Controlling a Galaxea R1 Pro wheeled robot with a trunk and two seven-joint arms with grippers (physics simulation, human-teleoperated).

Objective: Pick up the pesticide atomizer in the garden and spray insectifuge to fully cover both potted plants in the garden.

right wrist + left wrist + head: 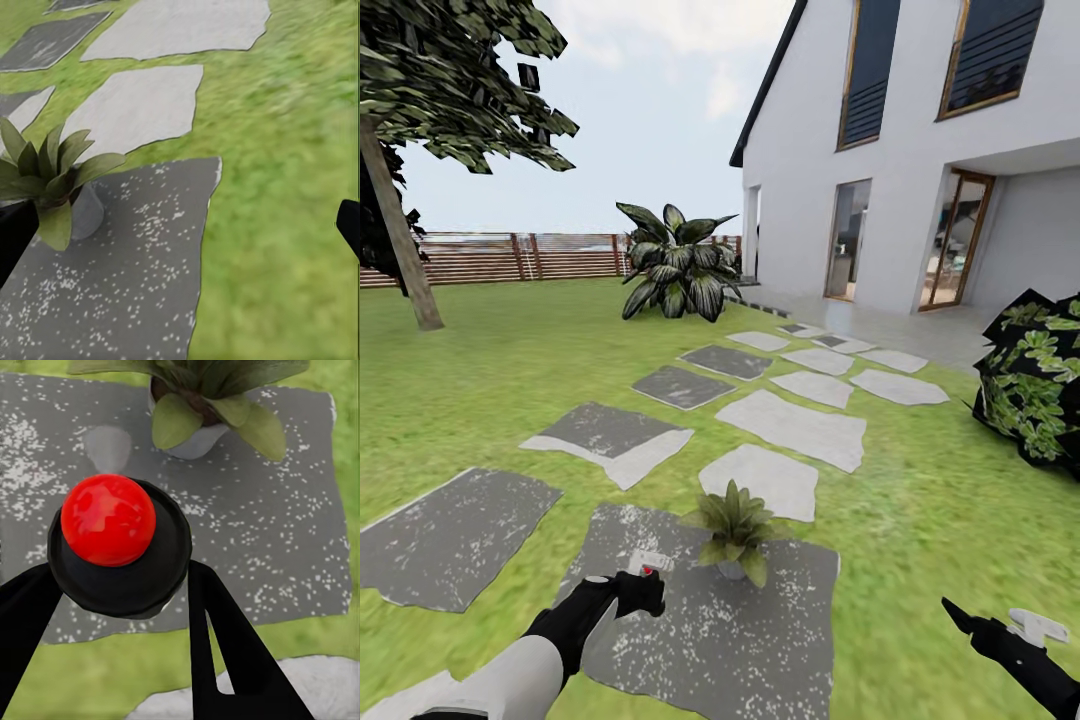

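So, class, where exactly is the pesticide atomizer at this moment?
In the head view, the pesticide atomizer sits low and left of centre, held in the left gripper over a dark stepping slab, its nozzle toward the potted plant just to its right.

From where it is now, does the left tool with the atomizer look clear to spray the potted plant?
Probably yes: the left tool holds the atomizer beside the potted plant, red nozzle facing it, nothing between.

A: How is the left gripper (643, 585)?
B: Its two fingers (225, 652) are closed around the pesticide atomizer (112, 540).
A: And the right gripper (985, 630)?
B: It is spread apart, holding nothing.
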